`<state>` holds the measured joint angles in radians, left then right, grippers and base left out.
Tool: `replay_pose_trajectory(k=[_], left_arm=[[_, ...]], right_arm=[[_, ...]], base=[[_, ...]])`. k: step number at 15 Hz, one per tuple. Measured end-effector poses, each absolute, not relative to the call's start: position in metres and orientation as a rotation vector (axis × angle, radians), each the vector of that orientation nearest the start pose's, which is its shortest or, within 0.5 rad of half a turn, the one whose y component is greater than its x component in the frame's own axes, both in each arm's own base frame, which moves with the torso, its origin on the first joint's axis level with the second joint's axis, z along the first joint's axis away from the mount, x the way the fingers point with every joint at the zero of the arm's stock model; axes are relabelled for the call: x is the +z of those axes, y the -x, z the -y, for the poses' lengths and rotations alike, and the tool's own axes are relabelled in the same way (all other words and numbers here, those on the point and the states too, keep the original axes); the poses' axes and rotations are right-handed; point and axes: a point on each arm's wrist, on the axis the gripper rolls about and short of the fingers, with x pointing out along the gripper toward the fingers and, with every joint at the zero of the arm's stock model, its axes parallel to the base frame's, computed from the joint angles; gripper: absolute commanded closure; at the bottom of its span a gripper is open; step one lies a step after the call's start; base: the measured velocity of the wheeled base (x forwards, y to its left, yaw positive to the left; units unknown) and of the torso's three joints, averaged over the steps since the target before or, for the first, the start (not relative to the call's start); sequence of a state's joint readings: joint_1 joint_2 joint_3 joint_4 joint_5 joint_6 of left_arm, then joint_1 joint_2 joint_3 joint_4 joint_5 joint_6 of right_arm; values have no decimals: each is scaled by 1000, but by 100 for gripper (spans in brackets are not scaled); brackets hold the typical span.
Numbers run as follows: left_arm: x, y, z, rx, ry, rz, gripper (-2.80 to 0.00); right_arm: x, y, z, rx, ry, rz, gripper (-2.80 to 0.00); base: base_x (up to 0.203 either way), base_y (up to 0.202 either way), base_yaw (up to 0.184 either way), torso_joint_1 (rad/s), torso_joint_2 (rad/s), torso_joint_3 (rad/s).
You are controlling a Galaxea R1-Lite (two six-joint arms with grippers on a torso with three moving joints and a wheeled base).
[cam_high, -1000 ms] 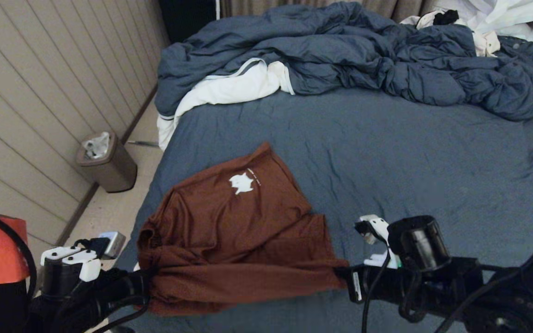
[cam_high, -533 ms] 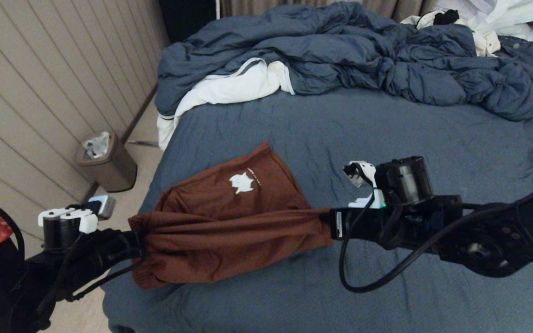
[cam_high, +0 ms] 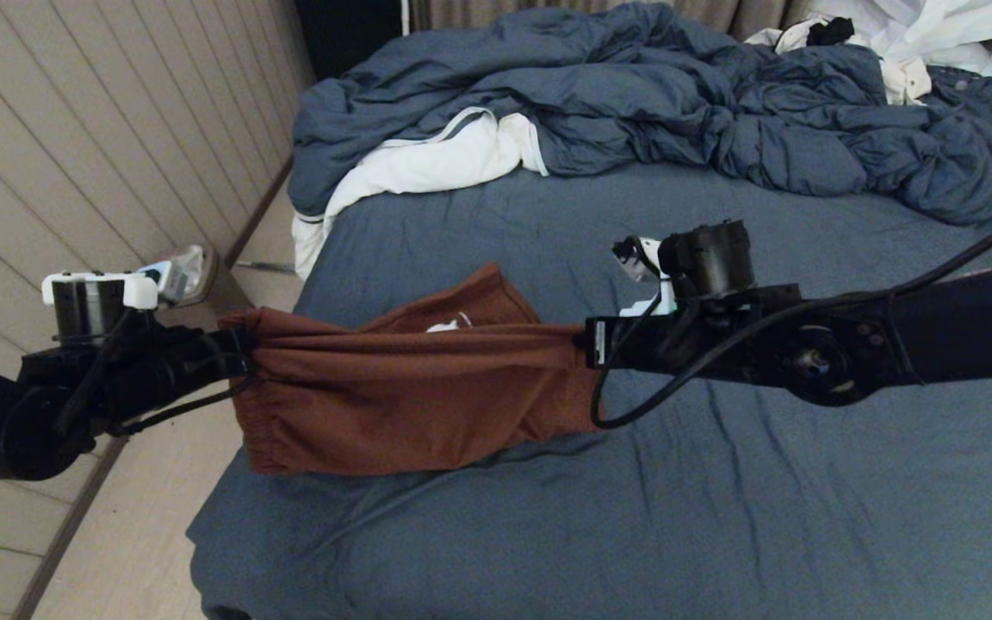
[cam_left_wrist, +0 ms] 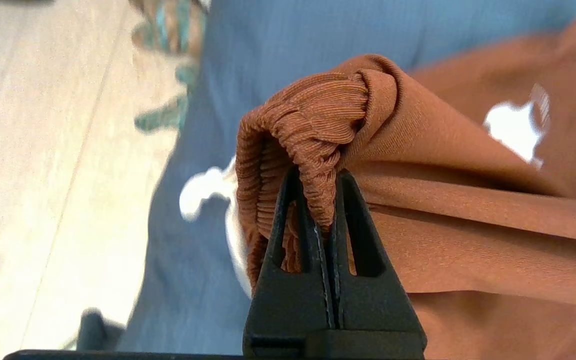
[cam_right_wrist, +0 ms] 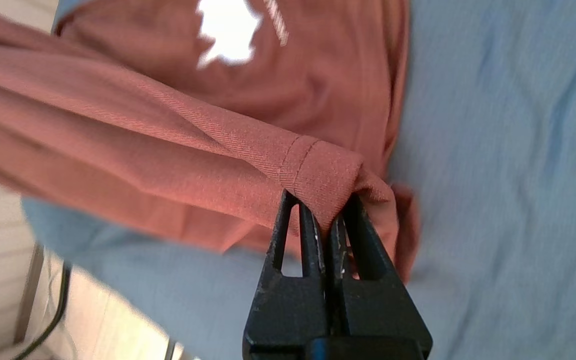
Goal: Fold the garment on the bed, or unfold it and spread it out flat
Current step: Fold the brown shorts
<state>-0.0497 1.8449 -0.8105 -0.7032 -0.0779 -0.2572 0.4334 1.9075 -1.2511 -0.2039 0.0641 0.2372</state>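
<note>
Both grippers pinching the shorts (cam_high: 414,392), lifted and stretched taut over the bed (cam_high: 720,482).

I've got the left gripper (cam_high: 242,355) clenched on the gathered waistband end out past the bed's left edge, and the right gripper (cam_high: 586,344) clamped on the hemmed leg end over the sheet. The shorts hang between them as a band, lower edge drooping, seemingly just brushing the sheet. White logo (cam_high: 444,326) mostly hidden behind the top fold. Something white dangles below the waistband in my left wrist view, probably the drawstring (cam_left_wrist: 203,192). Rumpled duvet (cam_high: 651,103) lies well beyond.

Dim head view; brighter, motion-blurred wrist views
</note>
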Motion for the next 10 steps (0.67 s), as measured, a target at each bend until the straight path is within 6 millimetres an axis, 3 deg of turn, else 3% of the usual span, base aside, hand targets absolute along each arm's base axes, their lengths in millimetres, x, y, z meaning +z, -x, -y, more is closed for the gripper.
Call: replay_pose_trajectory(k=[4, 10], left_arm=[[159, -354, 18, -83, 278, -307, 0], [143, -390, 20, -75, 282, -321, 0]], right_arm=[[196, -379, -165, 409, -145, -470, 0], [188, -425, -181, 384, -143, -438, 0]], base=[[0, 0, 0, 0, 0, 0], [0, 0, 0, 0, 0, 0]])
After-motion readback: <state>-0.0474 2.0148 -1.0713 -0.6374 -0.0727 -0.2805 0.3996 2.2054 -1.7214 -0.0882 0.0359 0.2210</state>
